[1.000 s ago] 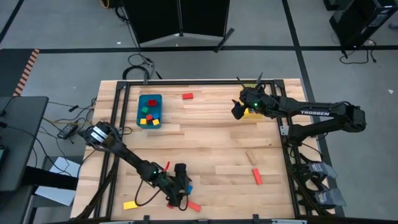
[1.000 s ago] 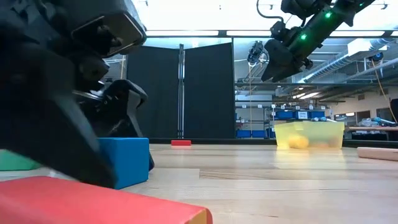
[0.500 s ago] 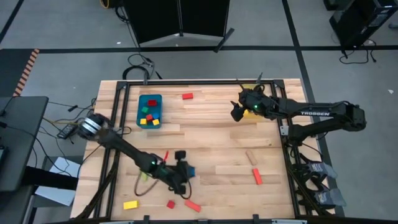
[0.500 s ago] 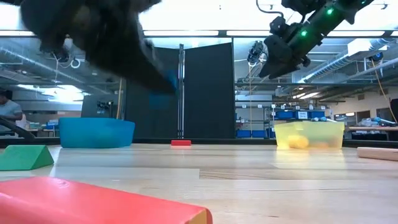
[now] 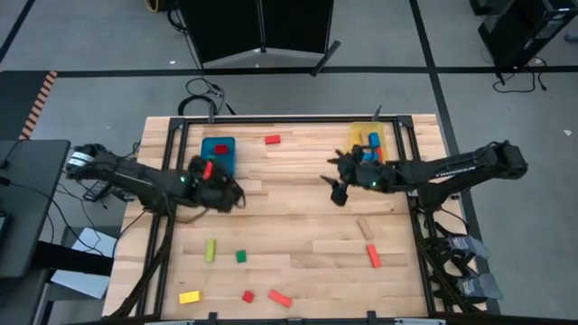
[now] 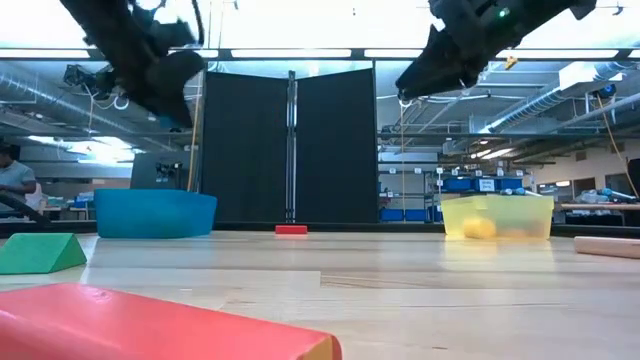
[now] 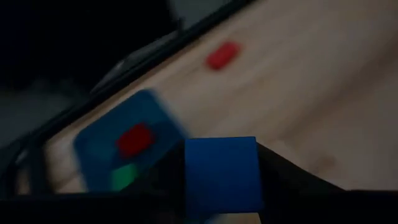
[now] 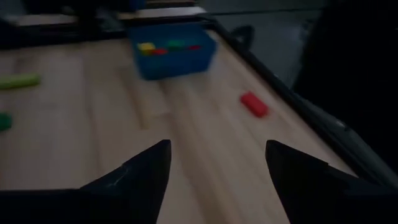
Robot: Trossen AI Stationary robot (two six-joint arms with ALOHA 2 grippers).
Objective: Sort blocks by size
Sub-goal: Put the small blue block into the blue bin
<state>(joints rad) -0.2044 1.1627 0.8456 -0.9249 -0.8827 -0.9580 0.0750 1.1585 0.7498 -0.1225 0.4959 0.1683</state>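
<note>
The left gripper (image 7: pixel 221 202) is holding a small blue wooden cube (image 7: pixel 221 174) between its fingers near the blue rectangular bin (image 5: pixel 218 160), so releasing over it seems next, while the right gripper (image 8: pixel 217 180) is moving away from the yellow bin with fingers spread wide.

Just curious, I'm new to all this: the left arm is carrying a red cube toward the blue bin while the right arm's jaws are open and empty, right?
Not quite: the cube is blue, not red. The left wrist view shows a blue cube clamped in the left gripper, heading toward the blue bin. The rest holds: the right gripper is open and empty in the right wrist view.
</note>
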